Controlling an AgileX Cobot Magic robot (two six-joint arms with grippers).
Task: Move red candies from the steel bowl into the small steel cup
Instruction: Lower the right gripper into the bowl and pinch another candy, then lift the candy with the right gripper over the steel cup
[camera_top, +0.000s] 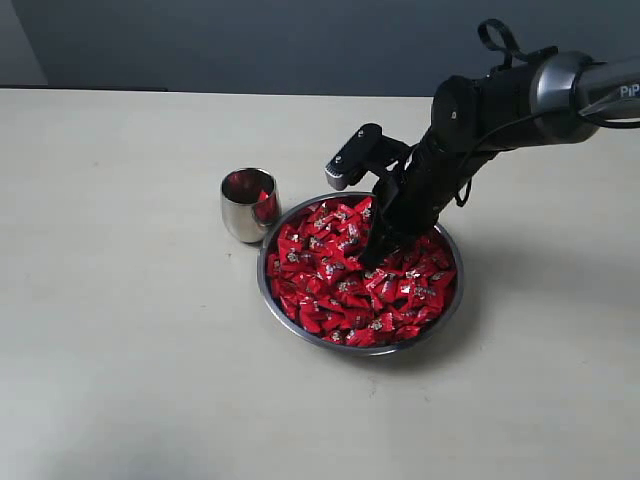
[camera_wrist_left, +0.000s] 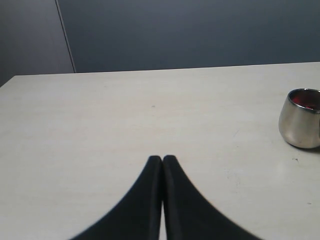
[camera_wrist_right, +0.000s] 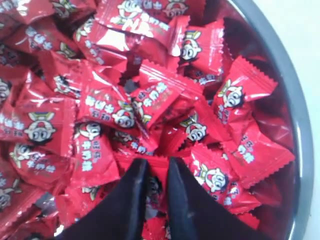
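1. We see the steel bowl (camera_top: 262, 285) standing on the pale table (camera_top: 130, 300), a little right of the middle in the exterior view, heaped almost to its rim with red candies (camera_top: 340, 290).
2. The small steel cup (camera_top: 248, 215) stands upright just beside the bowl's upper-left rim, very near it, though we cannot tell whether the two touch. Red shows inside the cup.
3. The right arm (camera_top: 470, 120) reaches in from the right and slants down over the bowl, and the right pincer (camera_top: 372, 258) has its tips sunk in the pile near the bowl's middle.
4. In the right wrist view the right pincer (camera_wrist_right: 156, 162) is drawn in to a narrow gap, and a red wrapper sits between its two dark fingers (camera_wrist_right: 132, 200). It is closing on one of the red candies (camera_wrist_right: 150, 95). The bowl's rim (camera_wrist_right: 295, 125) curves past at the side.
5. In the left wrist view the left pincer (camera_wrist_left: 162, 159) is fully closed, finger against finger, with nothing in it. It hangs over bare table (camera_wrist_left: 125, 110), and the small steel cup (camera_wrist_left: 300, 122) stands well off to one side.
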